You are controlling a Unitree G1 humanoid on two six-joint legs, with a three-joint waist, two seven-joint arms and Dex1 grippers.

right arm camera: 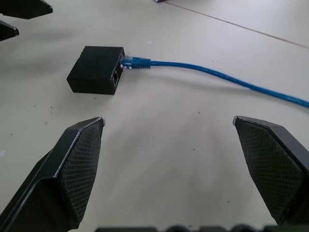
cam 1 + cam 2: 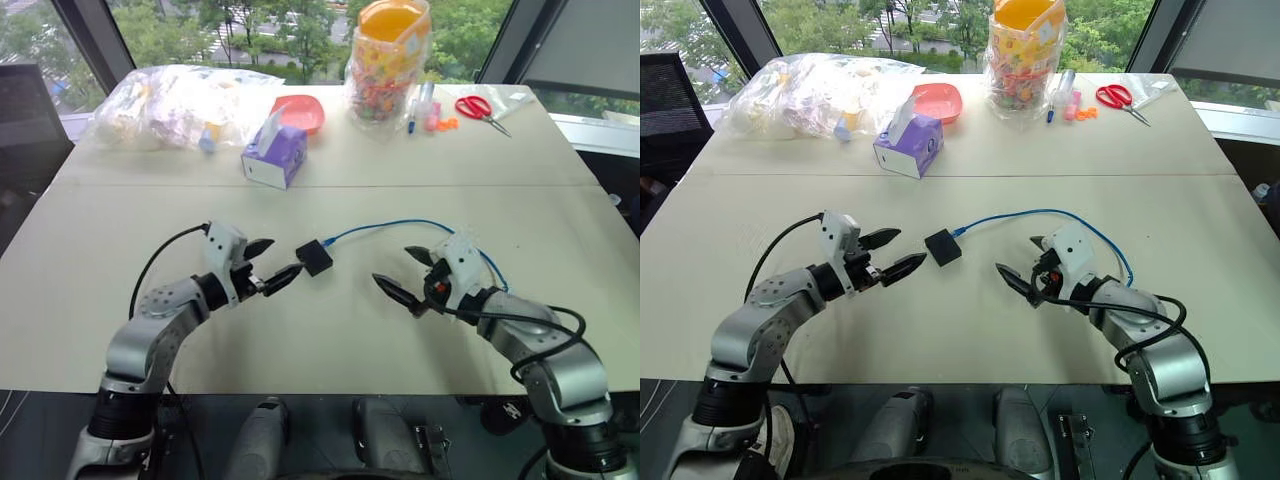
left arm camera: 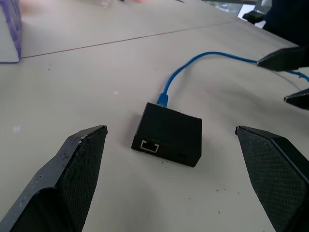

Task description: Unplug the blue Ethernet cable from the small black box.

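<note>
Nearest the head camera: both arms, held low over the front of the table. Left gripper [image 2: 892,253] has its fingers spread wide apart, holding nothing, touching nothing; tips point toward the small black box [image 2: 942,246], which sits just beside them on the tabletop (in the left wrist view the box lies between the two fingers but ahead of them, an empty socket facing the cam). Right gripper [image 2: 1025,263] also spread wide, empty, aimed at the box from the other side but farther off than the left.

The blue Ethernet cable [image 2: 1040,214] is plugged into the box's face on the right-gripper side; from there it arcs away across the table and curves back behind the right gripper.

Surface: pale beige table [image 2: 970,330] w/ a seam across its middle. Far half holds a purple tissue box [image 2: 910,144], a clear plastic bag [image 2: 810,92] of stuff, a red bowl [image 2: 938,100], a jar w/ orange lid [image 2: 1028,45], red scissors [image 2: 1118,98]. Windows behind, trees outside.
</note>
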